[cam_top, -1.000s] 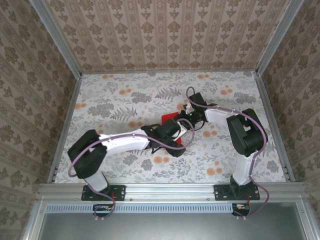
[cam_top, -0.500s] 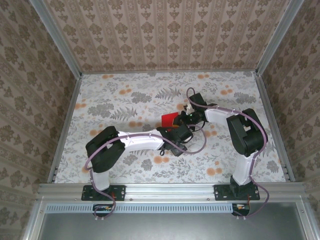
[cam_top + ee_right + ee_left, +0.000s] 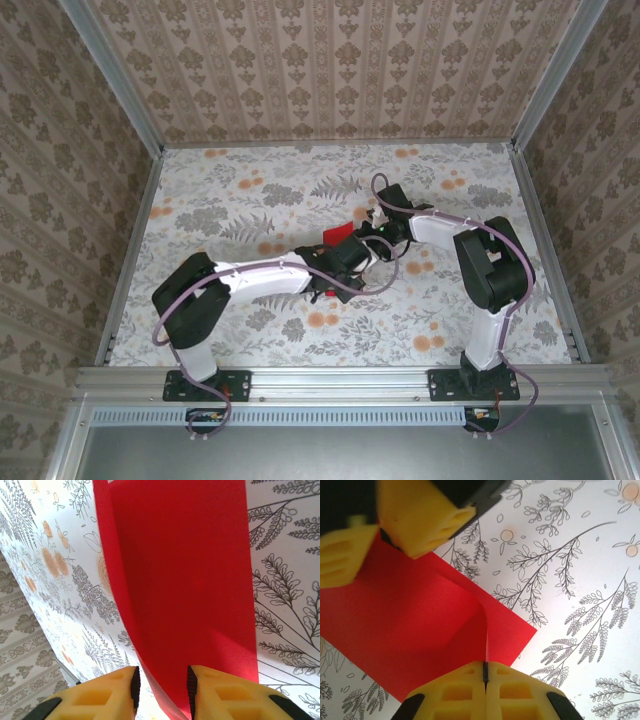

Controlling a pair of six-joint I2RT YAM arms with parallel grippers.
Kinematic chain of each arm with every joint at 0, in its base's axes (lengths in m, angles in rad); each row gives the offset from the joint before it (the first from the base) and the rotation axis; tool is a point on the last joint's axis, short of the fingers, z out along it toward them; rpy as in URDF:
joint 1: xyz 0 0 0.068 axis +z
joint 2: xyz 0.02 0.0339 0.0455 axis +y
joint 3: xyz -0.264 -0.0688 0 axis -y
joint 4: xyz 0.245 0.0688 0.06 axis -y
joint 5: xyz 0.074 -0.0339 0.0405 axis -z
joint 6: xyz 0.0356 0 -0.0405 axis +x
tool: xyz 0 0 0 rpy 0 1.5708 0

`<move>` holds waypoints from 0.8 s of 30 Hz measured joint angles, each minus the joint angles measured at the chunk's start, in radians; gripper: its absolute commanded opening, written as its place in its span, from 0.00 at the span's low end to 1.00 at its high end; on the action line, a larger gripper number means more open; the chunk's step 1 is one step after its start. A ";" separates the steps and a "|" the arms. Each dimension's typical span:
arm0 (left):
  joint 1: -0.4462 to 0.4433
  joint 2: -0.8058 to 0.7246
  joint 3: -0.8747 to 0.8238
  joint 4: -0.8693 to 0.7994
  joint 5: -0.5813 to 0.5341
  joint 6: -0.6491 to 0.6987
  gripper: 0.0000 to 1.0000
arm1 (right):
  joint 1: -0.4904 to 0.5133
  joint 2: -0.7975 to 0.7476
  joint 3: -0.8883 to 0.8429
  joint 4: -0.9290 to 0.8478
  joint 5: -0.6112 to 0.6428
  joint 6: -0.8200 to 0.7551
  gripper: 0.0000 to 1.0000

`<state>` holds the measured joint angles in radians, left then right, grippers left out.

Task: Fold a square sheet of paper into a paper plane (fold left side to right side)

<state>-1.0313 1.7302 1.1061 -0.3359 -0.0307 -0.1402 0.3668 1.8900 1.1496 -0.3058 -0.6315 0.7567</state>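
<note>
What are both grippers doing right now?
Left gripper: closed, pinching an edge of the red sheet.
Right gripper: open, jaws apart, red sheet between them.

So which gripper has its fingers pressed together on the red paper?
The left gripper: its fingers meet, pinching the red paper; the right gripper shows a gap.

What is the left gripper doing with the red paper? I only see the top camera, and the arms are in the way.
Observer: The left gripper is shut on one edge of the paper.
Operator: Is the paper lying flat?
Observer: No, the pinched edge curls up off the table.
Operator: And the other one?
Observer: The right gripper has its yellow fingers apart, with red paper between them.
</note>
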 measured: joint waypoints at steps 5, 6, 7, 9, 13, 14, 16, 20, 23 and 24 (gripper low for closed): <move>0.084 -0.048 -0.071 0.076 0.161 -0.048 0.00 | -0.012 -0.035 -0.012 0.031 0.023 -0.003 0.47; 0.105 -0.054 -0.087 0.097 0.199 -0.061 0.00 | -0.018 -0.062 -0.027 0.049 0.028 -0.002 0.49; 0.123 -0.056 -0.101 0.114 0.236 -0.074 0.00 | -0.024 -0.090 -0.043 0.065 0.033 0.002 0.52; 0.154 -0.057 -0.126 0.150 0.296 -0.099 0.00 | -0.039 -0.150 -0.077 0.096 0.043 0.006 0.53; 0.211 -0.062 -0.186 0.219 0.392 -0.150 0.00 | -0.053 -0.248 -0.141 0.127 0.058 0.005 0.42; 0.220 -0.064 -0.197 0.228 0.406 -0.158 0.00 | -0.054 -0.262 -0.156 0.130 0.059 0.003 0.36; 0.240 -0.075 -0.218 0.247 0.435 -0.176 0.00 | -0.051 -0.289 -0.204 0.137 0.061 0.001 0.27; 0.270 -0.100 -0.241 0.278 0.471 -0.198 0.00 | -0.016 -0.301 -0.295 0.143 0.074 0.001 0.11; 0.291 -0.107 -0.243 0.289 0.489 -0.205 0.00 | 0.036 -0.299 -0.345 0.142 0.079 0.006 0.06; 0.297 -0.107 -0.243 0.292 0.494 -0.206 0.00 | 0.053 -0.297 -0.351 0.142 0.081 0.006 0.06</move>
<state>-0.7345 1.6234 0.8631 -0.0441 0.4629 -0.3462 0.4198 1.5929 0.7982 -0.1642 -0.5507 0.7631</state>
